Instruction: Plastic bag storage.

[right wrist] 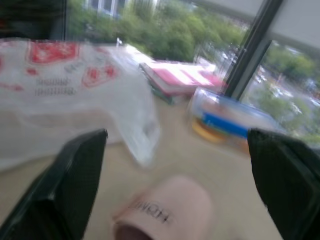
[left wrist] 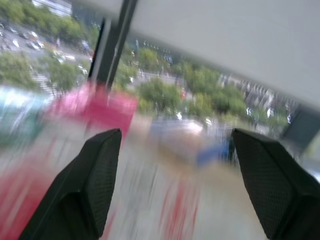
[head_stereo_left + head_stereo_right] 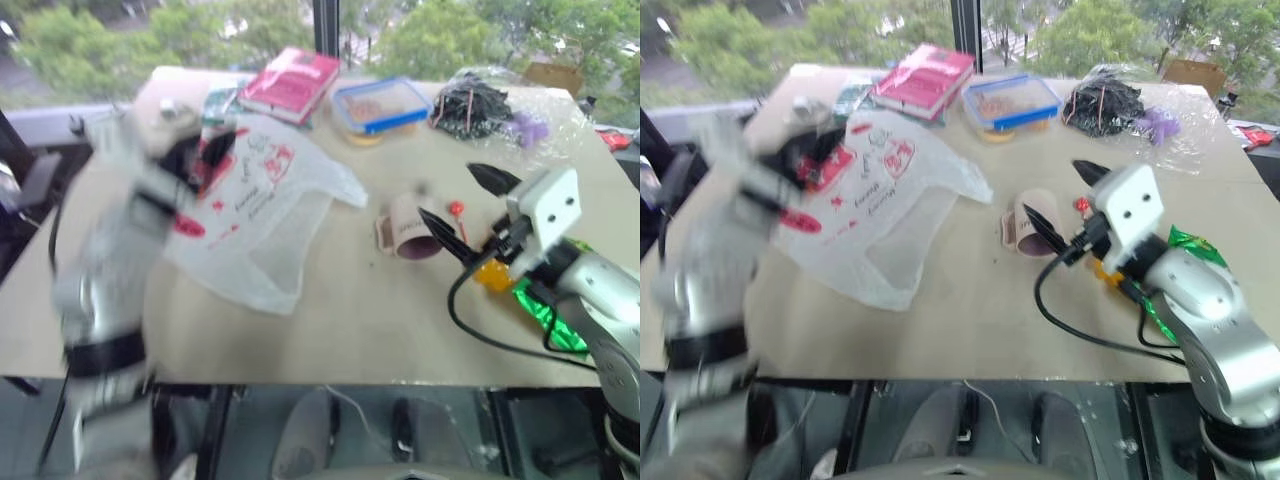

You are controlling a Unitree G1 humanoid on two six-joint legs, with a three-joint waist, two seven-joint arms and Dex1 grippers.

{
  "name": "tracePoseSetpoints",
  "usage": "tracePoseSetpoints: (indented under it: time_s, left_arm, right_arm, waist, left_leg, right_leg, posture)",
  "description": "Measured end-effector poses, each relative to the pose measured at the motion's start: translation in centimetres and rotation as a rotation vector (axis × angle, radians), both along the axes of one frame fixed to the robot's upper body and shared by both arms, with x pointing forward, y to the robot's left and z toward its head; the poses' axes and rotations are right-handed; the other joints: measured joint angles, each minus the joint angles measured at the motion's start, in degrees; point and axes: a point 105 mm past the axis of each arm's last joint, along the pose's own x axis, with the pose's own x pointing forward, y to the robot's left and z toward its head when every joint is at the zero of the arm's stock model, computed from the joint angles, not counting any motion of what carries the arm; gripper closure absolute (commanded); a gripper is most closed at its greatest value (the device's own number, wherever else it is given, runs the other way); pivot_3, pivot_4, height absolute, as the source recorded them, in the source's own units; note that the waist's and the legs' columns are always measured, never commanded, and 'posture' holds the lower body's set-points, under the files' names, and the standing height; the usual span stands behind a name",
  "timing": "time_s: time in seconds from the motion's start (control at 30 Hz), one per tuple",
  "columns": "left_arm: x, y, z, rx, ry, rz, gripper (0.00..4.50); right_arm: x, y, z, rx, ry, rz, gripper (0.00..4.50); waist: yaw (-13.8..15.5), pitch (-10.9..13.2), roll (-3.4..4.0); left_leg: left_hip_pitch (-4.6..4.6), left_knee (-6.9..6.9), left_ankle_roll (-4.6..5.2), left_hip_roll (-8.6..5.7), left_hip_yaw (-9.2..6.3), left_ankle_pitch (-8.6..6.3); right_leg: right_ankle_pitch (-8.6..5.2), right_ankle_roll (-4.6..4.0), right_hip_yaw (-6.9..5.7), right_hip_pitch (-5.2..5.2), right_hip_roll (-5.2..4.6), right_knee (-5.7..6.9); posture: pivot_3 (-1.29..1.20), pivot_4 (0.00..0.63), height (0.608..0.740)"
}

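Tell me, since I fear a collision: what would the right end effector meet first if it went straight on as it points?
Probably nothing near on the table: the open right end effector points about level and would pass over the pink cup lying on its side and the plastic bag; depth is unclear.

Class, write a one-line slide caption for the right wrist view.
Open right gripper hovers over a tipped pink cup, with the plastic bag, a red book and a blue-lidded container beyond.

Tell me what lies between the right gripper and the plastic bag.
A pink cup on its side lies between the open right gripper and the plastic bag, with bare table around it, seen in the left eye view.
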Motion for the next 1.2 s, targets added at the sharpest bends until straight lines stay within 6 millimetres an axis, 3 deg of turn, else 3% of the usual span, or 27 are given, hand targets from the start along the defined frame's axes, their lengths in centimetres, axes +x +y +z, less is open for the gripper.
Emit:
tracePoseSetpoints:
  time_s: [0.03,0.1,0.13,0.23,0.3,0.4,0.47,0.6,0.7,0.77,0.8,0.87,0.93,0.97,1.0,1.03,1.13,1.2]
  left_arm:
    - [0.0,0.3,2.7,-0.028,-0.054,0.04,0.79]
    - [0.8,1.0,3.2,-0.076,-0.046,0.075,0.79]
    - [1.8,1.0,2.7,-0.106,-0.017,0.085,0.79]
    - [5.0,0.8,-1.3,-0.098,0.154,0.119,0.79]
    - [5.5,0.1,-3.3,-0.018,0.217,0.126,0.79]
    - [4.9,-1.8,-6.9,0.178,0.273,0.112,0.79]
    - [3.0,-4.8,-9.3,0.394,0.247,0.047,0.79]
    - [1.8,-6.3,-8.5,0.405,0.245,0.066,0.79]
    - [3.3,-3.2,-6.7,0.262,0.35,0.271,0.79]
    - [4.4,2.1,-6.1,0.125,0.478,0.505,0.79]
    - [4.4,4.3,-6.2,0.139,0.493,0.626,0.79]
    - [3.7,7.7,-5.1,0.344,0.352,0.893,0.79]
    - [2.9,6.9,-2.2,0.543,0.088,0.984,0.79]
    - [2.9,5.4,-1.4,0.555,0.005,0.931,0.79]
    - [3.3,2.9,-1.4,0.469,-0.021,0.765,0.79]
    - [3.9,1.6,-2.1,0.346,0.034,0.619,0.79]
    - [5.1,-1.5,-6.9,-0.071,0.282,0.128,0.79]
    - [4.1,-3.0,-10.1,-0.199,0.359,-0.115,0.79]
  right_arm:
    - [0.3,-0.4,-0.2,0.004,-0.003,-0.049,0.0]
    - [0.9,-0.9,-0.7,0.009,0.013,-0.097,0.0]
    - [1.2,-1.2,-1.0,0.01,0.02,-0.123,0.0]
    - [1.8,-1.6,-1.2,0.026,0.015,-0.188,0.0]
    - [1.8,-1.7,-1.8,0.033,0.029,-0.206,0.0]
    - [1.7,-2.2,-3.5,0.012,0.08,-0.238,0.0]
    - [1.6,-2.7,-4.7,-0.011,0.11,-0.263,0.0]
    - [1.6,-2.7,-4.9,-0.023,0.111,-0.264,0.0]
    - [1.7,-2.4,-4.9,-0.031,0.107,-0.258,0.0]
    - [1.8,-1.9,-4.9,-0.026,0.105,-0.246,0.0]
    - [2.0,-1.9,-5.1,-0.028,0.107,-0.247,0.0]
    - [2.5,-2.1,-5.3,-0.035,0.11,-0.251,0.0]
    - [3.1,-2.0,-4.8,-0.034,0.1,-0.25,0.0]
    - [3.3,-1.9,-4.5,-0.034,0.09,-0.242,0.0]
    - [3.3,-1.5,-4.2,-0.037,0.073,-0.221,0.0]
    - [3.2,-1.1,-4.0,-0.041,0.062,-0.201,0.0]
    - [2.9,0.0,-4.4,-0.046,0.075,-0.148,0.0]
    - [2.9,0.3,-4.5,-0.031,0.084,-0.142,0.0]
  waist:
    - [-1.4,-0.4,0.83]
    - [-2.64,-0.87,1.63]
    - [-2.92,-0.88,1.66]
    - [-3.3,-0.74,1.47]
    - [-3.51,-0.71,1.41]
    - [-3.72,-0.69,1.41]
    - [-3.87,-0.59,1.3]
    - [-3.69,-0.52,1.22]
    - [-3.64,-0.5,1.19]
    - [-4.3,-0.52,1.22]
    - [-4.49,-0.53,1.24]
    - [-4.6,-0.49,1.19]
    - [-3.92,-0.45,1.04]
    - [-3.04,-0.46,1.04]
    - [-1.88,-0.56,1.1]
    - [-1.18,-0.58,1.12]
    - [-1.53,-0.56,1.12]
    - [-2.79,-0.48,1.1]
  left_leg:
    - [0.5,-0.23,0.36,-0.2,0.48,-0.24]
    - [0.97,-0.47,0.72,-0.55,1.07,-0.47]
    - [1.06,-0.64,0.72,-0.71,1.1,-0.48]
    - [0.63,-0.94,0.5,-0.8,0.99,-0.34]
    - [0.54,-1.07,0.46,-0.82,1.01,-0.31]
    - [0.5,-1.17,0.47,-0.78,1.05,-0.32]
    - [0.46,-1.1,0.48,-0.78,1.04,-0.33]
    - [0.64,-0.98,0.48,-0.76,0.99,-0.31]
    - [0.83,-0.82,0.56,-0.72,0.86,-0.32]
    - [0.97,-0.75,0.61,-0.71,0.86,-0.34]
    - [1.11,-0.8,0.59,-0.7,0.93,-0.33]
    - [1.14,-0.99,0.31,-0.7,1.04,-0.18]
    - [0.73,-1.0,0.25,-0.65,0.91,-0.15]
    - [0.63,-1.0,0.24,-0.64,0.85,-0.15]
    - [0.63,-0.98,0.29,-0.73,0.85,-0.17]
    - [0.62,-0.96,0.37,-0.77,0.84,-0.22]
    - [0.43,-0.61,0.58,-0.78,0.76,-0.34]
    - [0.39,-0.54,0.59,-0.79,0.75,-0.35]
  right_leg:
    - [-0.08,0.16,0.5,0.32,-0.33,-0.07]
    - [-0.56,0.89,1.05,0.39,-0.78,0.27]
    - [-0.69,1.02,1.12,0.31,-0.93,0.5]
    - [-0.69,0.99,1.09,-0.27,-0.75,0.48]
    - [-0.69,0.99,1.1,-0.39,-0.77,0.48]
    - [-0.69,0.99,1.14,-0.39,-0.86,0.47]
    - [-0.69,0.99,1.15,-0.41,-0.95,0.37]
    - [-0.69,1.0,1.14,-0.27,-0.94,0.52]
    - [-0.66,1.0,1.08,-0.05,-0.79,0.58]
    - [-0.68,1.07,1.09,0.05,-0.67,0.63]
    - [-0.61,0.94,1.14,0.14,-0.65,0.66]
    - [-0.57,0.84,1.22,0.08,-0.63,0.64]
    - [-0.5,0.73,1.13,-0.27,-0.66,0.62]
    - [-0.49,0.72,1.04,-0.32,-0.83,0.6]
    - [-0.51,0.74,0.97,-0.27,-1.01,0.53]
    - [-0.54,0.78,0.93,-0.21,-1.08,0.47]
    - [-0.56,0.86,0.83,-0.17,-1.1,0.41]
    - [-0.56,0.89,0.83,-0.19,-1.09,0.49]
  posture:
    - [0.0,0.15,0.74]
    - [0.0,0.15,0.74]
    - [0.0,0.15,0.74]
    - [0.0,0.15,0.74]
    - [0.0,0.15,0.74]
    - [0.0,0.15,0.74]
    - [0.0,0.15,0.74]
    - [0.0,0.15,0.74]
    - [0.0,0.15,0.74]
    - [0.0,0.15,0.74]
    - [0.0,0.15,0.74]
    - [0.0,0.15,0.74]
    - [0.0,0.15,0.74]
    - [0.0,0.15,0.74]
    - [0.0,0.15,0.74]
    - [0.0,0.15,0.74]
    - [0.0,0.15,0.74]
    - [0.0,0.15,0.74]
